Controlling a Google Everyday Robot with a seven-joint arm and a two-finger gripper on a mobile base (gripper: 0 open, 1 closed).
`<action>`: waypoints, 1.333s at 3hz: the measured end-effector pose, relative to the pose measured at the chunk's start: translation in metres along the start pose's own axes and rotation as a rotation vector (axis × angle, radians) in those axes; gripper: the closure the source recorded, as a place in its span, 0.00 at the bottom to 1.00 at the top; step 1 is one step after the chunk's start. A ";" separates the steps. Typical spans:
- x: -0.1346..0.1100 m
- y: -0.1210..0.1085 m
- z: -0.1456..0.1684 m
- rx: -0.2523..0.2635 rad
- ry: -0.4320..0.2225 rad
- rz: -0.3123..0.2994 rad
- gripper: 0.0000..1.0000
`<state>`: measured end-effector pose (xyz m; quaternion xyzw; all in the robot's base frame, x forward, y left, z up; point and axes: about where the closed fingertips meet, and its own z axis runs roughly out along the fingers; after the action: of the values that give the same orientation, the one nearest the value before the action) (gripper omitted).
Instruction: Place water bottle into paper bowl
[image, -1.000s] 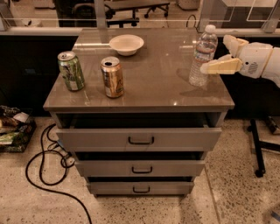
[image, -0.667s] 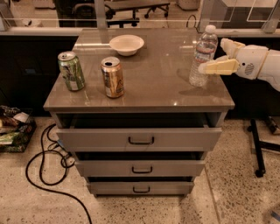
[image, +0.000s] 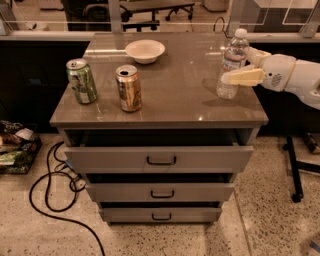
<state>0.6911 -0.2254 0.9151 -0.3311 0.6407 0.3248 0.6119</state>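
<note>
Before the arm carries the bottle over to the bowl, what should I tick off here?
1. Bottle upright, capped, standing on the cabinet top: ok.
2. Gripper at the bottle's mid-height, reaching in from the right: ok.
3. Grasp secure: cannot tell.
4. Bowl upright and empty, back centre: ok.
5. Green can and gold can off the bottle-to-bowl line, both front left: ok.
</note>
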 end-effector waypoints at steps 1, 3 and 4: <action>-0.001 0.001 0.012 -0.030 -0.020 -0.013 0.18; -0.001 0.003 0.018 -0.039 -0.021 -0.011 0.65; -0.001 0.005 0.021 -0.044 -0.021 -0.011 0.87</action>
<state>0.6991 -0.2056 0.9156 -0.3445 0.6251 0.3388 0.6130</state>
